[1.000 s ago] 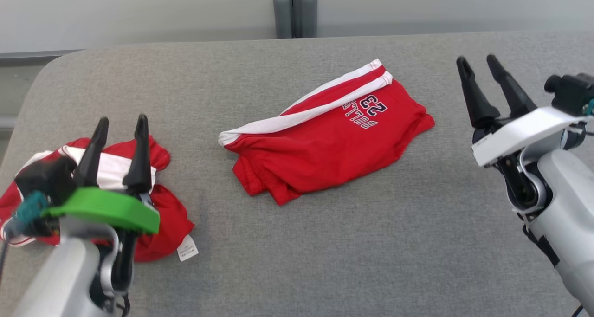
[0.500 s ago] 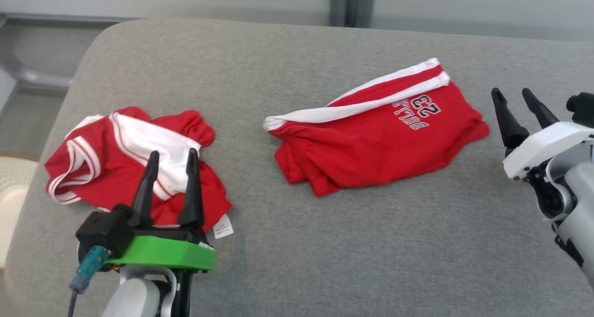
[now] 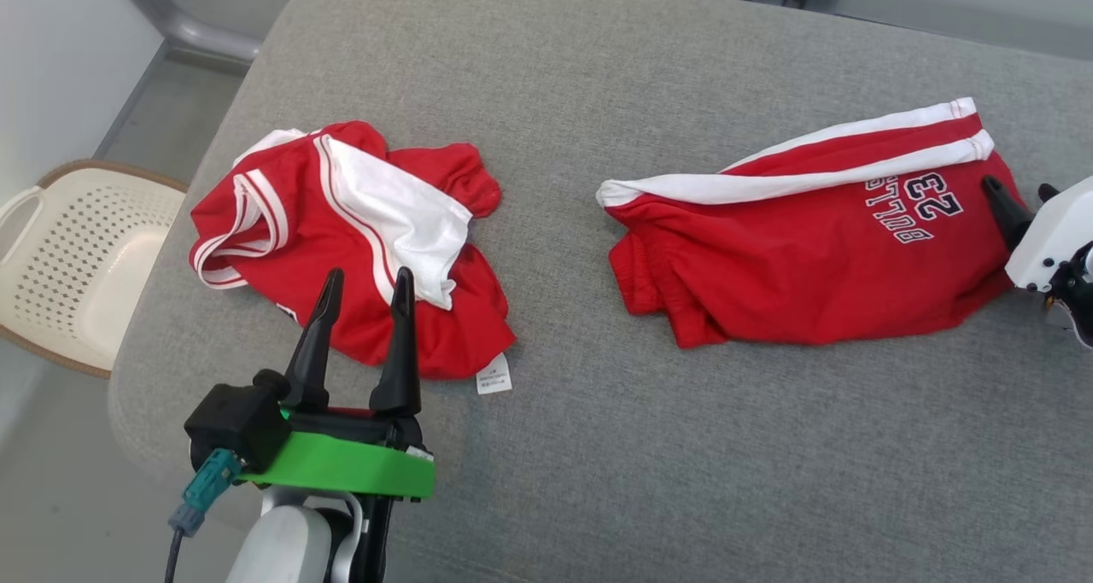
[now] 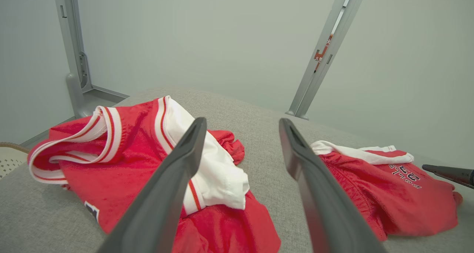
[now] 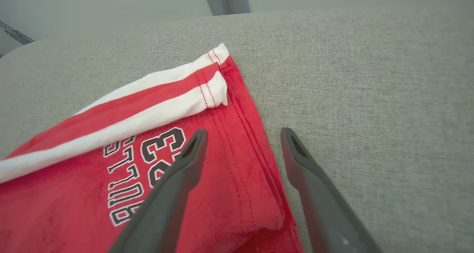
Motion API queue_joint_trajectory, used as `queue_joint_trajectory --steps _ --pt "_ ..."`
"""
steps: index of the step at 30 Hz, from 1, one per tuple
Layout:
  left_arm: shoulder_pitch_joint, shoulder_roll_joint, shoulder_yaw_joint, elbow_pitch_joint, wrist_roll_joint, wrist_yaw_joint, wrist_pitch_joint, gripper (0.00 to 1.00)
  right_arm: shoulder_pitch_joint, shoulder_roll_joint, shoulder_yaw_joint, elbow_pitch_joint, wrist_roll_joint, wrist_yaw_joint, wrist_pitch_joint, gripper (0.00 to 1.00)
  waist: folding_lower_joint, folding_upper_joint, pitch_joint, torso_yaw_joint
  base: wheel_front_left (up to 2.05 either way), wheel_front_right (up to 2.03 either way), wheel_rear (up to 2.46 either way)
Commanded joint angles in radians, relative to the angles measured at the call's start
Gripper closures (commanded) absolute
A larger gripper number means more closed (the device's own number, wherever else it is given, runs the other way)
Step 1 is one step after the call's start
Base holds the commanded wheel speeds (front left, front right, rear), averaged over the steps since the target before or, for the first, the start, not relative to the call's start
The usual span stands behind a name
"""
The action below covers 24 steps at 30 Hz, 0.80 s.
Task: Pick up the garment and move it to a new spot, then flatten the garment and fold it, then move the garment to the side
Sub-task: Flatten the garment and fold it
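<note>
Head cam looked down on a grey fabric-covered table (image 3: 649, 463). Two red garments lay on it, well apart.

At the left, near the table's left edge, a crumpled red & white jersey (image 3: 341, 233) sat in a loose heap, w/ a white panel uppermost. A small white label (image 3: 493, 373) stuck out at its near-right corner.

To the right lay red shorts (image 3: 811, 267) w/ two white side stripes & "BULLS 23" lettering. They were folded fairly flat, stripes on the far side.

The L gripper (image 3: 367, 276), on a green mount, hovered at the jersey's near edge w/ its fingers pointing away over the cloth. Its jaws were spread wide w/ nothing held. In the L wrist view the jersey lay just beyond the two fingers.

The R gripper (image 3: 1018, 189) was at the frame's right edge, by the shorts' right end. In the R wrist view its fingers stood wide apart either side of the shorts' hemmed edge, gripping nothing. Whether the tips touched the cloth couldn't be told.

A cream perforated plastic basket (image 3: 77, 259) stood on the floor left of the table.
</note>
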Motion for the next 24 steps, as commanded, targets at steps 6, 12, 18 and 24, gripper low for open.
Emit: queue_joint_trajectory --steps 6,12,18,24 --pt "0.015 -0.019 0.016 0.014 0.021 -0.026 -0.003 0.0 -0.03 -0.009 0.01 0.079 0.044 0.0 0.046 0.0 0.0001 0.0 0.039 0.059 0.0 0.0 0.0" --pt "0.014 -0.024 0.027 0.02 0.032 -0.033 -0.003 0.0 -0.021 0.014 0.025 0.054 0.102 0.001 0.092 0.62 0.0001 0.0 0.044 0.048 0.0 0.0 0.0" --pt "0.013 -0.026 0.028 0.034 0.037 -0.04 -0.003 0.0 -0.006 0.018 0.029 -0.019 0.145 0.0 -0.006 1.0 0.0001 0.0 0.013 0.002 0.0 0.0 0.0" --pt "0.027 -0.025 0.021 0.049 0.032 -0.037 -0.002 0.0 0.052 0.016 0.024 -0.103 0.214 0.0 -0.109 1.0 0.0001 0.0 -0.043 -0.064 0.0 0.0 0.0"
